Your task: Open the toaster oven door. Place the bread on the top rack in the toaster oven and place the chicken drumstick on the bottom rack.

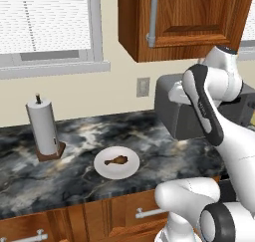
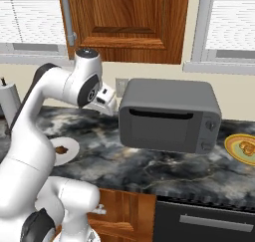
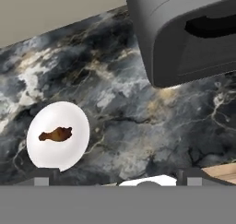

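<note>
You have the marbled worktop (image 2: 149, 169) carrying the toaster oven (image 2: 169, 114), whose toaster oven door (image 2: 158, 128) stands shut. At about 9 o'clock from the oven, well apart, the chicken drumstick (image 1: 117, 160) lies on a white plate (image 1: 130, 170). At 3 o'clock the bread (image 2: 246, 147) rests on a yellow plate (image 2: 233, 150). The fingers (image 2: 110, 105) hang released beside the oven's left side, grasping nothing.
</note>
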{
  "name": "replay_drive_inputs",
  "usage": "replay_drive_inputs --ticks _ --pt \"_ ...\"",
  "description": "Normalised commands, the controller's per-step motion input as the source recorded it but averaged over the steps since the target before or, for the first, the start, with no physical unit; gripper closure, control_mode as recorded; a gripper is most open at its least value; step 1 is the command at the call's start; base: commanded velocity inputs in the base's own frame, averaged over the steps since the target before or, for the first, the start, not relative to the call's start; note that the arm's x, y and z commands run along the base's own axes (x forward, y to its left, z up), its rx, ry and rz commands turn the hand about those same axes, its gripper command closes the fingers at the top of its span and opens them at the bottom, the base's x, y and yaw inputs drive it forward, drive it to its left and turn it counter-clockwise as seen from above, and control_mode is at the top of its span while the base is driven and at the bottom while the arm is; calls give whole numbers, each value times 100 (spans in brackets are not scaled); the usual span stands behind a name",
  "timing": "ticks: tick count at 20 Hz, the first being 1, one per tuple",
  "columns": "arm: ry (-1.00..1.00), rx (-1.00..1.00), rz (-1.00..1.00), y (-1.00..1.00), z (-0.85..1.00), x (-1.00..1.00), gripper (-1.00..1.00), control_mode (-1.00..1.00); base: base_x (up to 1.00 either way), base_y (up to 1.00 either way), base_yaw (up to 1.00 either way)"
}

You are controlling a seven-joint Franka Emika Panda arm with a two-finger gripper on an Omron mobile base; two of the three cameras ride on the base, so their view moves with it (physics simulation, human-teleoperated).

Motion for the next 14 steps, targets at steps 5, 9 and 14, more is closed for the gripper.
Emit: replay_drive_inputs --ticks 5,9,14 --pt "-8 15 -13 -35 0 -28 -100 -100 0 0 0" --pt "-5 31 -11 -33 -2 -14 -100 -100 0 0 0" --pt "0 30 -15 -36 -3 -2 -100 -100 0 0 0"
